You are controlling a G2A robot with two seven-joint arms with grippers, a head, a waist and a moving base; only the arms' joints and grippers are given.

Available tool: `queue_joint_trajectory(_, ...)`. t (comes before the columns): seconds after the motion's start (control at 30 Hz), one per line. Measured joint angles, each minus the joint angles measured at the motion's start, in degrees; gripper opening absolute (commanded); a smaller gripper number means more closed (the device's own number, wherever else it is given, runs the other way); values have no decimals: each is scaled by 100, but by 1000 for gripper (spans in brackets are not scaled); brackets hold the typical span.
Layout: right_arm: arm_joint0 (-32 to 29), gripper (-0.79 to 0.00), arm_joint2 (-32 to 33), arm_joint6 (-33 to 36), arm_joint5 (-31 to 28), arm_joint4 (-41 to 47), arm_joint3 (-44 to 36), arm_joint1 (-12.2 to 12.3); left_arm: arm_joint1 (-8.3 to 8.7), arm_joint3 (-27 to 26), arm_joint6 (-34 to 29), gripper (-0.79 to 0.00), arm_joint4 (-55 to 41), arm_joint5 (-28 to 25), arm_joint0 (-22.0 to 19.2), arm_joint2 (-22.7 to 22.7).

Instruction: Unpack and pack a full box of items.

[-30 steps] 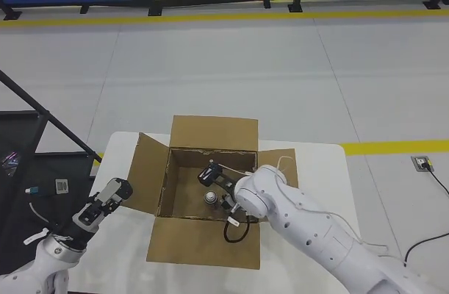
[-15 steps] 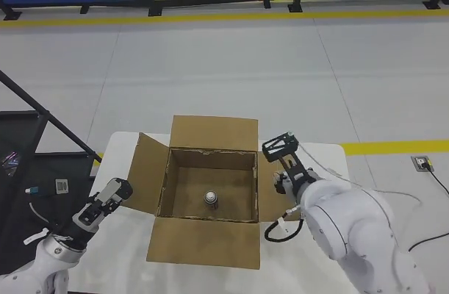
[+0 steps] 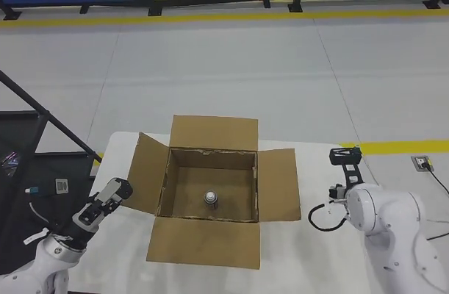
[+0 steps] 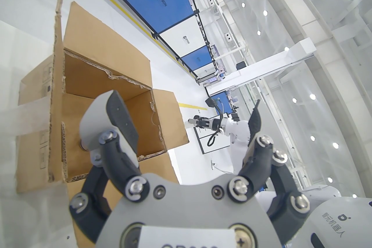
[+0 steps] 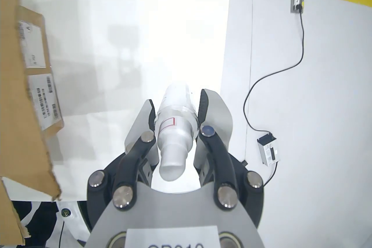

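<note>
- Cardboard box point(image 3: 213, 134) sits in the middle of the top view on the white table point(image 3: 312, 242), with all four flaps folded outward and the opening facing up.
- On the box floor, near its centre, stands one small item point(image 3: 210, 198) with a pale top. It is upright and touches none of the walls.
- At the right of the top view is the right gripper point(image 3: 345, 155), above the table's right edge and well apart from the box's right flap.
- That gripper's fingers are closed in on both sides of a white bottle point(image 5: 173, 127), clamping it round the body. The bottle's narrower cap end points back toward the wrist and its wider end points out over the tabletop, near the table's edge.
- At the lower left of the top view is the left gripper point(image 3: 114, 192), just beside the outer edge of the box's left flap.
- Its fingers are spread wide apart with nothing between them. Its wrist view looks past them at the box's side wall and open top.
- On the floor at the right of the top view, a yellow line point(image 3: 400, 146) runs toward the frame edge, and a black cable is plugged into a socket point(image 3: 420, 162) just below it.
</note>
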Motion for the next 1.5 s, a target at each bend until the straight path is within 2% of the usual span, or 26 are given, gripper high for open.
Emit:
queue_joint_trajectory(0.17, 2, -785, 93, -334, -193, 412, 600, -10, 0, 0, 0, 0, 0, 0, 0, 0)
queue_joint_trajectory(0.37, -29, -785, 24, -1085, 93, 411, 1194, -50, 0, 0, 0, 0, 0, 0, 0, 0)
queue_joint_trajectory(0.6, 156, -785, -84, -1444, 139, 650, 1716, -102, 0, 0, 0, 0, 0, 0, 0, 0)
queue_joint_trajectory(0.7, 240, -477, -51, -1509, 22, 836, 1952, -108, 0, 0, 0, 0, 0, 0, 0, 0)
queue_joint_trajectory(0.73, 258, -406, -51, -1533, 7, 876, 2012, -111, 0, 0, 0, 0, 0, 0, 0, 0)
queue_joint_trajectory(0.8, 285, -394, -68, -1575, -14, 940, 2104, -118, 0, 0, 0, 0, 0, 0, 0, 0)
queue_joint_trajectory(0.87, 294, -212, -79, -1584, -28, 977, 2147, -122, 0, 0, 0, 0, 0, 0, 0, 0)
queue_joint_trajectory(0.93, 290, -120, -86, -1595, -40, 1017, 2169, -125, 0, 0, 0, 0, 0, 0, 0, 0)
queue_joint_trajectory(1.03, 246, -86, -70, -1624, -37, 1060, 2133, -124, 0, 0, 0, 0, 0, 0, 0, 0)
queue_joint_trajectory(1.13, 155, 0, -22, -1632, -4, 1058, 1960, -114, 0, 0, 0, 0, 0, 0, 0, 0)
queue_joint_trajectory(1.23, 56, 0, -29, -1453, 258, 764, 1616, -102, 0, 0, 0, 0, 0, 0, 0, 0)
queue_joint_trajectory(1.4, 55, 0, -308, -781, 994, -316, 390, -122, 0, 0, 0, 0, 0, 0, 0, 0)
queue_joint_trajectory(1.5, 35, 0, -415, -726, 1090, -795, -445, -154, 0, -10, 23, 0, 14, 3, 10, 9)
